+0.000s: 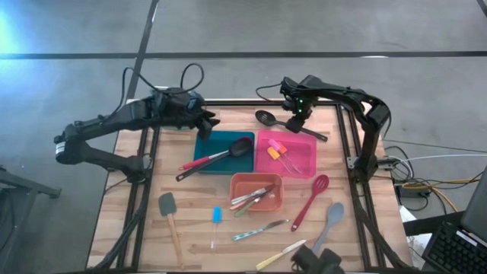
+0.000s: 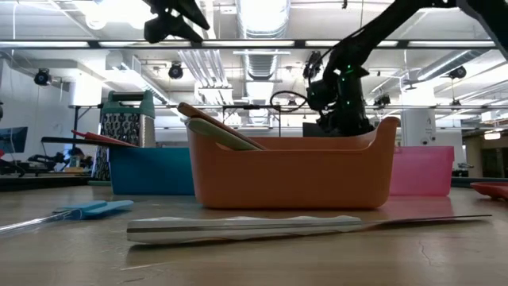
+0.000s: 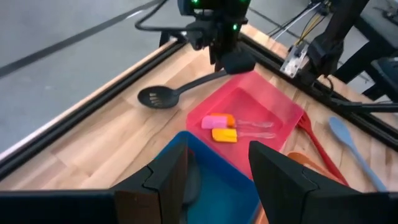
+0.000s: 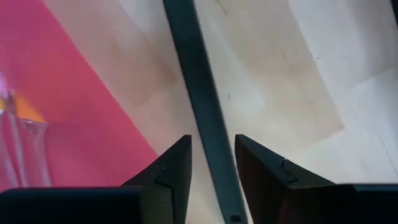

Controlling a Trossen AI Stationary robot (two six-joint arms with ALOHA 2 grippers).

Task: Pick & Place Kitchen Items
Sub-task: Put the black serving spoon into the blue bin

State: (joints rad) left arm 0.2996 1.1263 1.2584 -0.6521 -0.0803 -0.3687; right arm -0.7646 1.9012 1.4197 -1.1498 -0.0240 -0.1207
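Right claw (image 4: 213, 163) released astride slotted spoon handle (image 4: 202, 118), clear only from wrist view.

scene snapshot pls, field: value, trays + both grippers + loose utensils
right gripper: open, fingers straddling the black slotted spoon handle, beside the pink tray
left gripper: open, empty, over the blue tray
blue tray: black spoon, red-handled utensil
pink tray: three small spatulas
orange tray: several utensils
loose on table: red spoon, grey spoon, two knives, grey spatula, blue spatula
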